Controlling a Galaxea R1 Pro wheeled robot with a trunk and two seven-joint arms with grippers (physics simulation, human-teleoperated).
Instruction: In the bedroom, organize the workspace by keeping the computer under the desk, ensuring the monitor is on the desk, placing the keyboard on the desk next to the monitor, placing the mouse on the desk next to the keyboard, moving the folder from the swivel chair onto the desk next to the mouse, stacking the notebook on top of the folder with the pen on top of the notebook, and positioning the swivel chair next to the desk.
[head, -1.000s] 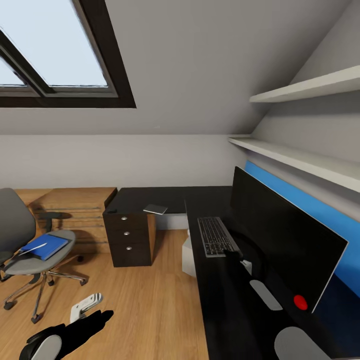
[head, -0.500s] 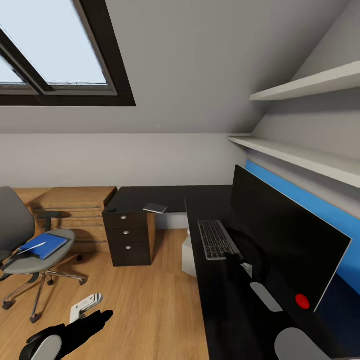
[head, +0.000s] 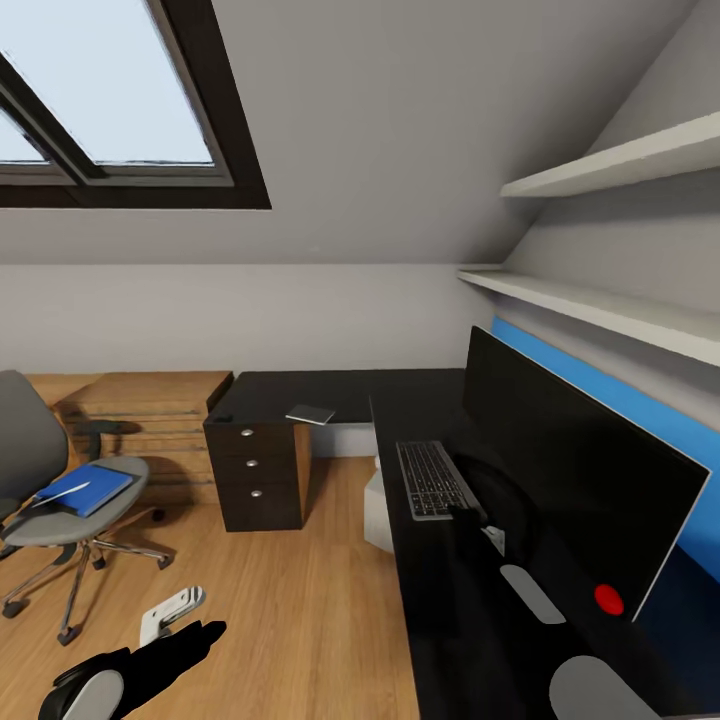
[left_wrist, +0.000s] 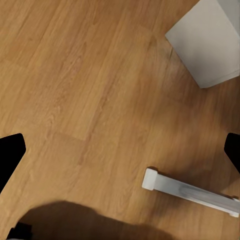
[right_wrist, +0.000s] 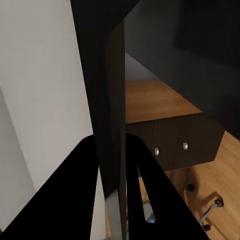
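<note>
The right gripper (right_wrist: 111, 150) pinches the keyboard's near end, monitor alongside on the black tabletop (head: 440, 600). The left gripper (left_wrist: 120, 150), spread wide and empty, hangs over open wooden floor (head: 290, 600). Beyond it, the blue folder (head: 85, 488) lies on the swivel chair (head: 60, 500).

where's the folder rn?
Head view, far left: the folder lies flat on the seat of the swivel chair, not on the desk, with the wooden low cabinet behind it.
</note>
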